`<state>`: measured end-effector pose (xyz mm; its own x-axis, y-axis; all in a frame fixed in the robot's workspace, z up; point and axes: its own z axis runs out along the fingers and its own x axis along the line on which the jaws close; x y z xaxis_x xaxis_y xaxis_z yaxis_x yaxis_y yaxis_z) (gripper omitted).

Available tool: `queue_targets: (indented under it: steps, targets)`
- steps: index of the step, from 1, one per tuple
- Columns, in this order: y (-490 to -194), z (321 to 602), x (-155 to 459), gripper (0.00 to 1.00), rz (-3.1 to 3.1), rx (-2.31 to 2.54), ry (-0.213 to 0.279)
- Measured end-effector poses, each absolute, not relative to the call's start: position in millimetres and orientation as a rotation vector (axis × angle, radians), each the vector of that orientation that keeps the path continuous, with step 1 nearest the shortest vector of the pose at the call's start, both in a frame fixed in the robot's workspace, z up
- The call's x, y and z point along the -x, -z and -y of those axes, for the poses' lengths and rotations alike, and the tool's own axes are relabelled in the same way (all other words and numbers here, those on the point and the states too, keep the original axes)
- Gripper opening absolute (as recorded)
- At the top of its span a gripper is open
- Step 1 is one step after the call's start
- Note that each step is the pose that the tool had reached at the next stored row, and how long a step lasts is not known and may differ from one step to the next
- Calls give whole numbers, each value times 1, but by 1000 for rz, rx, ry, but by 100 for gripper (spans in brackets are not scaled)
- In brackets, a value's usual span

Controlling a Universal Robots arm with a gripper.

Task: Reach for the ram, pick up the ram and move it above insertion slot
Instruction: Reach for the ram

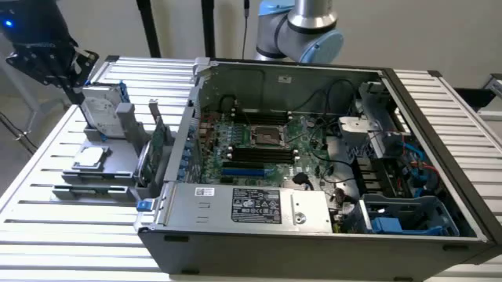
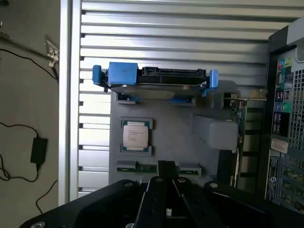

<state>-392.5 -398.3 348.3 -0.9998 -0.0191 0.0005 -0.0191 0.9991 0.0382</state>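
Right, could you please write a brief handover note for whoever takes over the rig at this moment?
Gripper: fingers shut, holding nothing, hovering over the gray fixture beside the open computer case.
Ram: standing on edge in the fixture, in line with the fingers, not grasped.
Memory slots: on the motherboard inside the case.
Done: gripper is lined up over the ram.
Left: grasp, lift, carry above the slot.

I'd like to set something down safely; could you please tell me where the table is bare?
Bare table slats lie in front of the grey parts holder, at the exterior view's left, and in the strip at its right beyond the computer case. The holder and the case's inside are crowded.
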Motion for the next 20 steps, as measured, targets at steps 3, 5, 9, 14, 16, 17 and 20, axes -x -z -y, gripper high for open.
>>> queue_targets:
  steps: [3,5,9,14,16,17,20]
  targets:
    - [-348,398,393,11,3140,-30,60]
    - [-348,398,393,11,3140,-30,60]
    - [-348,398,393,11,3140,-30,60]
    - [-348,399,393,11,3140,-30,60]
    - [-348,404,392,11,3140,-30,60]
    - [-348,407,391,11,3140,-30,60]
    - [-348,418,389,11,3140,-30,60]
